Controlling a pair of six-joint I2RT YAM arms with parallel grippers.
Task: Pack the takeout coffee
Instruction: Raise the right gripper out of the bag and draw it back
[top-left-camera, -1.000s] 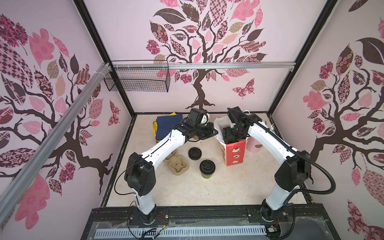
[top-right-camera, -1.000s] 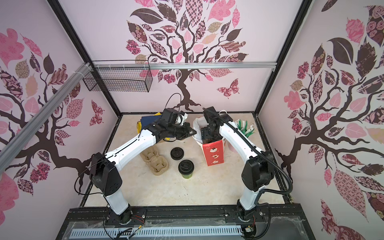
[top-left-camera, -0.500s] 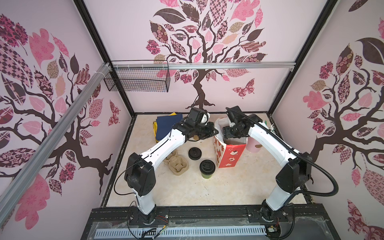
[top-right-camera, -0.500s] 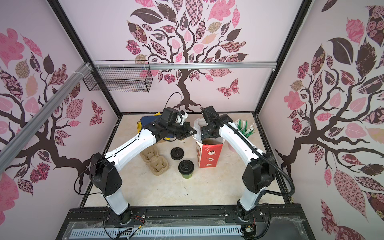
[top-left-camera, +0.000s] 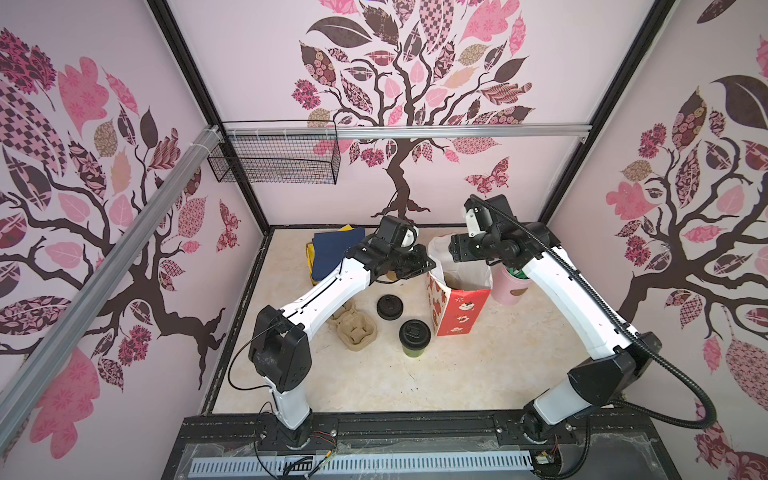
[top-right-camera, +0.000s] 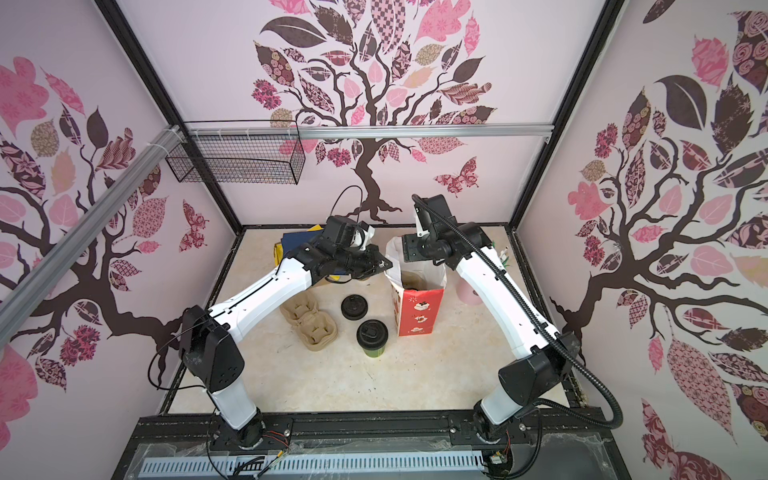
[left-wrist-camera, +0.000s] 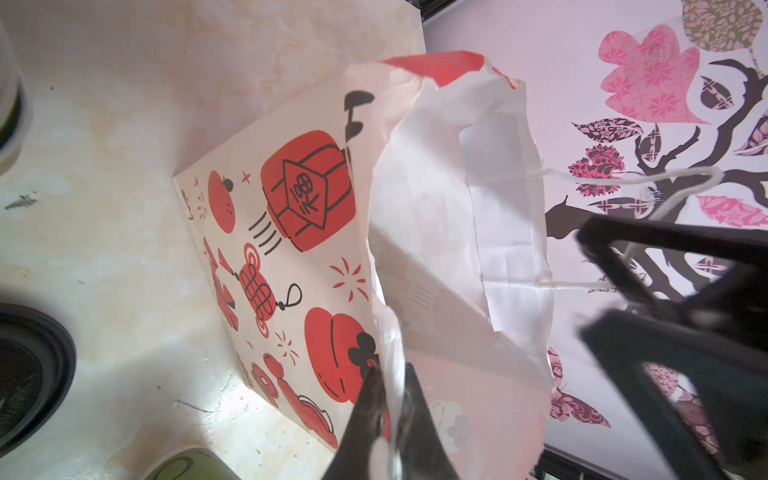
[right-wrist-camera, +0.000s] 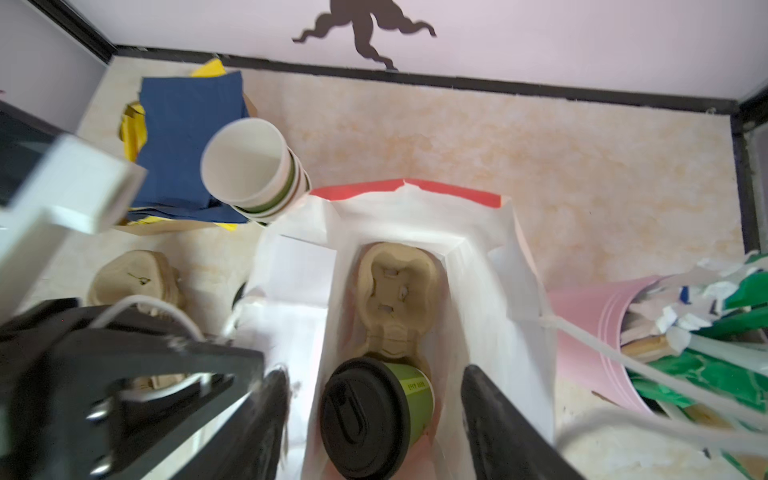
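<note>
Left pincer (left-wrist-camera: 392, 386) nips rim of paper bag (left-wrist-camera: 291, 232); right pincer (right-wrist-camera: 376, 372) gapes empty over green cup (right-wrist-camera: 409, 401), lettering blurred.

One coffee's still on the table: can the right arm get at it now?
Probably yes: the right arm's fingers are open over the paper bag, and nothing covers the lidded green cup; it must first clear the bag's rim.

Left arm (top-left-camera: 332, 286) and right arm (top-left-camera: 569, 291) had white shells, black joints. Ribbed black conduit (top-left-camera: 681, 419) hung off the right, thin black cable (top-left-camera: 237, 374) off the left. Right gripper (right-wrist-camera: 374, 370) had black jaws.
</note>
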